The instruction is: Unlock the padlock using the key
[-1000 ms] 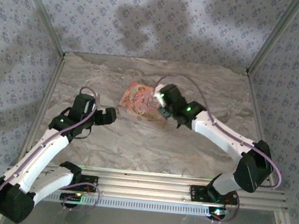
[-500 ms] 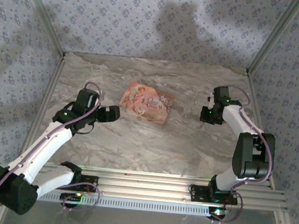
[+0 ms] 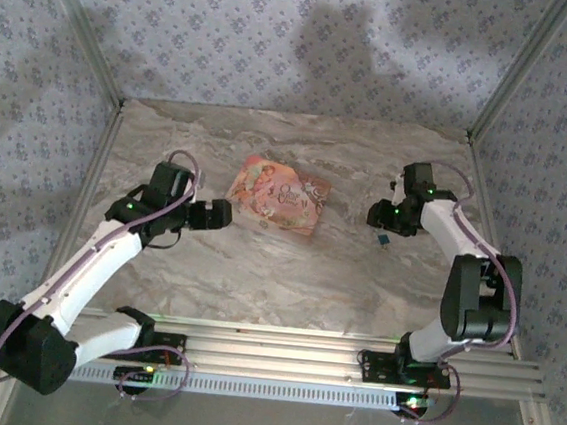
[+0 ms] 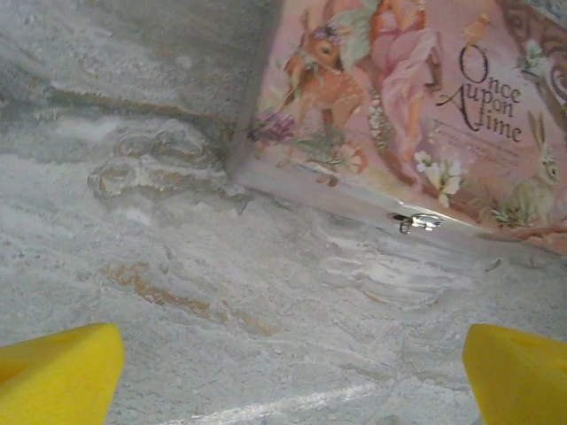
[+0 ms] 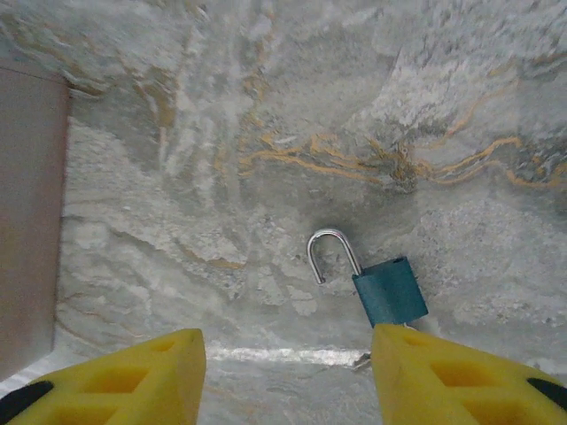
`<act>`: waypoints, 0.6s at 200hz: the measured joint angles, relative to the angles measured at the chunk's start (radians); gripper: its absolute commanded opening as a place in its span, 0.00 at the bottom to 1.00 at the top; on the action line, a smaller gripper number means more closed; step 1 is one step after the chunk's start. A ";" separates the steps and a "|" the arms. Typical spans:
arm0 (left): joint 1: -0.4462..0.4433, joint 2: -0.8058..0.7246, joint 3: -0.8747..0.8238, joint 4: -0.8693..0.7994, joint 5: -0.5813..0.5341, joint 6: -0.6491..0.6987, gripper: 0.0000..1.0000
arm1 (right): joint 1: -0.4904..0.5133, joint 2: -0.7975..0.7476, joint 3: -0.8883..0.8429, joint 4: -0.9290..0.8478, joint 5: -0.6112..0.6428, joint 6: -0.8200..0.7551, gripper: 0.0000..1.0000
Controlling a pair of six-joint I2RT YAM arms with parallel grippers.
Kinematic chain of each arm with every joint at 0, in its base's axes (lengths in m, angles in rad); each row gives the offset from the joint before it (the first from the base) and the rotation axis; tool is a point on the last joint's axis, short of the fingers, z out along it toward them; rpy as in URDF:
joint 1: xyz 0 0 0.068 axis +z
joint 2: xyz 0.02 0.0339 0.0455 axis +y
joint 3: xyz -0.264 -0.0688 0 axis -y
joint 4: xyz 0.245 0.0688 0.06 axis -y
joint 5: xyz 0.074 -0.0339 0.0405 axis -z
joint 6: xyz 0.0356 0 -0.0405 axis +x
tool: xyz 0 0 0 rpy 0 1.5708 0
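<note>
Right gripper is spread open with nothing between its yellow fingers, just bare tabletop. From above it's hanging over the right side of the table. Left gripper is open really wide too, holding nothing. It sits over on the left, pointed at the pink box but not touching it.

Biggest thing out there is that marble-look table. Then the flat pink storybook-style box, lying near the middle toward the back, well apart from the right gripper.

The padlock is not yellow at all, fwiw: small teal-blue body, and the silver shackle is swung open. It's lying flat on the table near the right-gripper fingers. Can't tell if they actually touch.

Also a tiny silvery metal bit at the box's near edge, no idea what it is.
</note>
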 measured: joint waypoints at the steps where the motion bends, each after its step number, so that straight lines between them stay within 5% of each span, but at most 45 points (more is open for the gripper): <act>1: 0.000 0.001 0.002 -0.001 0.000 0.001 0.98 | 0.000 -0.005 0.000 0.000 0.000 -0.001 0.55; 42: 0.039 0.107 0.120 -0.039 -0.032 0.079 0.98 | -0.003 -0.206 -0.039 0.053 0.048 -0.026 0.71; 60: 0.098 0.151 0.154 -0.039 -0.030 0.103 0.98 | -0.010 -0.313 -0.094 0.098 0.085 -0.044 0.99; 120: 0.195 0.142 0.043 0.163 -0.172 0.177 0.98 | -0.015 -0.581 -0.349 0.294 0.272 -0.099 1.00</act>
